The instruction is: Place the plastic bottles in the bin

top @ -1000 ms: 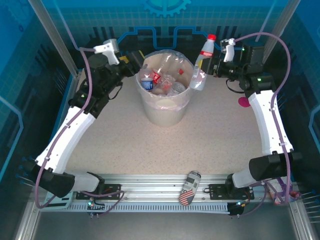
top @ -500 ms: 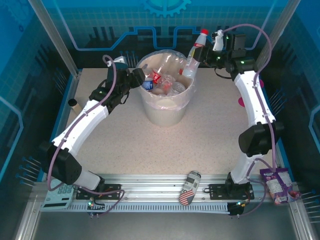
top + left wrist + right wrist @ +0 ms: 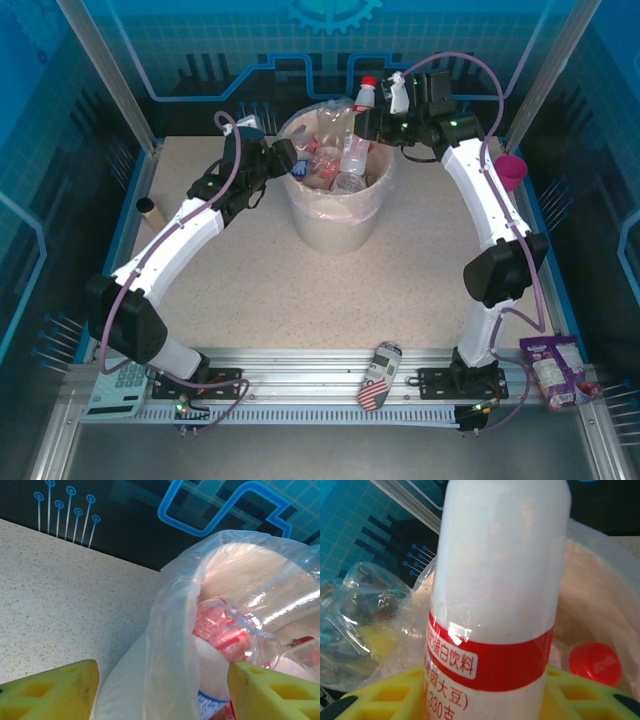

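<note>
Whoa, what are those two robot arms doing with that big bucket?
They are putting plastic bottles into the bin. The right gripper holds a white bottle with a red cap upright over the bin's far rim, not yet dropped. The left gripper is open and empty at the bin's left rim, with the edge of the plastic liner between its fingers. Several bottles already lie inside.

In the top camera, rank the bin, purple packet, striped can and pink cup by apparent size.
Largest first: bin; purple packet; striped can, close to the packet; pink cup, though farther from the camera.
</note>
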Tool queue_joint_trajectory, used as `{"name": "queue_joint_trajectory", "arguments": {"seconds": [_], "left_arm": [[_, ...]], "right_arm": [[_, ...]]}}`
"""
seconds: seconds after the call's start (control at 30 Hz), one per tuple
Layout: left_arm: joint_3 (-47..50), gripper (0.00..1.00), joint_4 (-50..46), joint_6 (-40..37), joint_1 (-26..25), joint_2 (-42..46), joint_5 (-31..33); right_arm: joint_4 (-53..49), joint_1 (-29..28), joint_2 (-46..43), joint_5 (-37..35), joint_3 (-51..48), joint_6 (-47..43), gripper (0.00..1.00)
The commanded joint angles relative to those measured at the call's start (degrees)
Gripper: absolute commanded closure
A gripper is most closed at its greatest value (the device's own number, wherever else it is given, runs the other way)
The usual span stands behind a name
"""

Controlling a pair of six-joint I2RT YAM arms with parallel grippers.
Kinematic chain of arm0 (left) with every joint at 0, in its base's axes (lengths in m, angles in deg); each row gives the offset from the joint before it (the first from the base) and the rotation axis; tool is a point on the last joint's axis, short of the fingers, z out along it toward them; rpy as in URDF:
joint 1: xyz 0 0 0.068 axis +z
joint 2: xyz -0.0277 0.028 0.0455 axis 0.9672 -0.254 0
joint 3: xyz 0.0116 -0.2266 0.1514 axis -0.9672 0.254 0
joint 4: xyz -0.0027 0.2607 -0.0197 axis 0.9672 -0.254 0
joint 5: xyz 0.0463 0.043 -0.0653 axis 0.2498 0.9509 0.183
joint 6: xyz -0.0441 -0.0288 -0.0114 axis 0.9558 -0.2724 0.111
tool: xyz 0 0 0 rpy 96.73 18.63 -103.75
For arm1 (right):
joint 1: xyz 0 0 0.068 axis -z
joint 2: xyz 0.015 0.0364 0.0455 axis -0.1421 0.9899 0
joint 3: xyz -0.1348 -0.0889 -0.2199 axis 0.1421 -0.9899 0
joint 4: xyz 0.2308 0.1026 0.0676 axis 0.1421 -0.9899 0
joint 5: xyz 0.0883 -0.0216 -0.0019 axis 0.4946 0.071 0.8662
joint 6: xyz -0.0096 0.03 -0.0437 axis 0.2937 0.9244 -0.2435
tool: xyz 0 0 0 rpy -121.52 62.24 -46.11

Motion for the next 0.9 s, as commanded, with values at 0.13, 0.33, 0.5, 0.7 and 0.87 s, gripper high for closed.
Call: {"name": "queue_joint_trajectory", "arguments": {"seconds": [0.13, 0.33, 0.5, 0.7, 0.87], "left_arm": [[-4.6, 0.31, 0.4, -0.5, -0.5, -1.2, -0.6], [-5.7, 0.31, 0.1, -0.7, -0.8, -1.9, -0.7], [-6.3, 0.31, 0.0, -0.9, -1.2, -2.6, -1.0], [-8.3, 0.31, -0.7, -1.7, -2.3, -3.8, -0.6], [-9.2, 0.31, -1.3, -2.4, -2.9, -4.1, 0.1]], "right_arm": [[-15.1, -0.9, -0.6, 0.9, 7.7, -7.6, 0.23], [-24.6, 2.7, -1.3, -5.1, 14.8, -12.0, 0.20], [-26.6, 3.1, -3.0, -9.3, 12.7, -14.6, 0.24], [-20.6, -2.3, -3.9, -11.5, 9.1, -16.1, 0.34], [-18.3, -6.1, -0.4, -18.8, 10.6, -16.1, 0.37]]}}
